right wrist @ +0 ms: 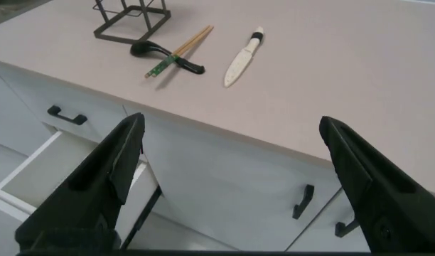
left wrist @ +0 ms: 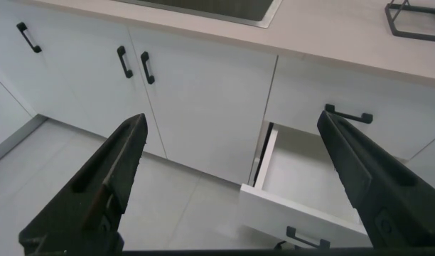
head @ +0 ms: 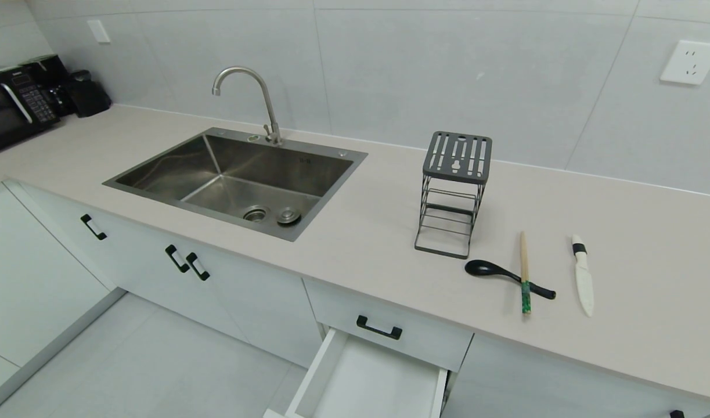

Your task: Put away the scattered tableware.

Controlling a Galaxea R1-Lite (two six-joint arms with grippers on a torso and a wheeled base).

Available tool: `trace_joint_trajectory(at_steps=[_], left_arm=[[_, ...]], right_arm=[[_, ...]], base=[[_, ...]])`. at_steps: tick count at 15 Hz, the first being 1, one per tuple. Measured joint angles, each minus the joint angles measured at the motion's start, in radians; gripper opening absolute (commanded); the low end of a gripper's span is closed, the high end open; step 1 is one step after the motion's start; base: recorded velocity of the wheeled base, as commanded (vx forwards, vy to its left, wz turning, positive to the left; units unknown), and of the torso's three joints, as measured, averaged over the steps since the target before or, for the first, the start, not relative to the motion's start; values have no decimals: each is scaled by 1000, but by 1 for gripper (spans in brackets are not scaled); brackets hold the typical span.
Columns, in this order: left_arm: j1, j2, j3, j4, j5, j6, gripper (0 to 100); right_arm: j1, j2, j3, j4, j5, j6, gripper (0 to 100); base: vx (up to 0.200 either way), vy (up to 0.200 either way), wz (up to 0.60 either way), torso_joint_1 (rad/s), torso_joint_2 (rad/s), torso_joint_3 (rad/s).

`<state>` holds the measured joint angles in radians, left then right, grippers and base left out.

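Observation:
On the beige countertop (head: 366,232) lie a black spoon (head: 505,276), a pair of wooden chopsticks (head: 524,271) with green ends resting across the spoon's handle, and a white knife (head: 582,274) with a black band. The same spoon (right wrist: 164,55), chopsticks (right wrist: 178,51) and knife (right wrist: 244,57) appear in the right wrist view. A dark wire rack (head: 453,194) stands just behind them. My right gripper (right wrist: 239,185) hangs open above and in front of the counter edge. My left gripper (left wrist: 239,178) is open too, above counter height before the cabinets, with nothing between its fingers.
A white drawer (head: 360,383) stands pulled open under the counter, also seen as the drawer (left wrist: 310,192) from the left wrist. A steel sink (head: 238,180) with a faucet (head: 256,98) lies to the left. A black microwave (head: 12,104) sits far left.

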<state>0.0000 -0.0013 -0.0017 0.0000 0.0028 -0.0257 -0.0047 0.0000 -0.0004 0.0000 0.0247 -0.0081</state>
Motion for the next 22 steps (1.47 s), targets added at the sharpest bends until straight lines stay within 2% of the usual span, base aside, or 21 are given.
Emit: trace_joint_trajectory(at_steps=[7, 8, 10, 12, 16, 22], left_arm=[[0, 0, 0, 0, 0, 0, 100], [0, 0, 0, 0, 0, 0, 100], [0, 0, 0, 0, 0, 0, 100], [0, 0, 0, 0, 0, 0, 100], [0, 0, 0, 0, 0, 0, 100], [0, 0, 0, -1, 0, 0, 100]], right_arm=[[0, 0, 0, -16, 57, -40, 100], [0, 0, 0, -70, 67, -40, 100], [0, 5, -9, -263, 165, -41, 100], [0, 47, -36, -266, 261, -41, 100], [22, 311, -124, -254, 358, -41, 100], [91, 791, -309, -310, 390, -40, 100]], base=[[0, 0, 0, 0, 0, 0], [0, 0, 0, 0, 0, 0], [0, 0, 0, 0, 0, 0], [0, 0, 0, 0, 0, 0], [0, 0, 0, 0, 0, 0], [0, 0, 0, 0, 0, 0]])
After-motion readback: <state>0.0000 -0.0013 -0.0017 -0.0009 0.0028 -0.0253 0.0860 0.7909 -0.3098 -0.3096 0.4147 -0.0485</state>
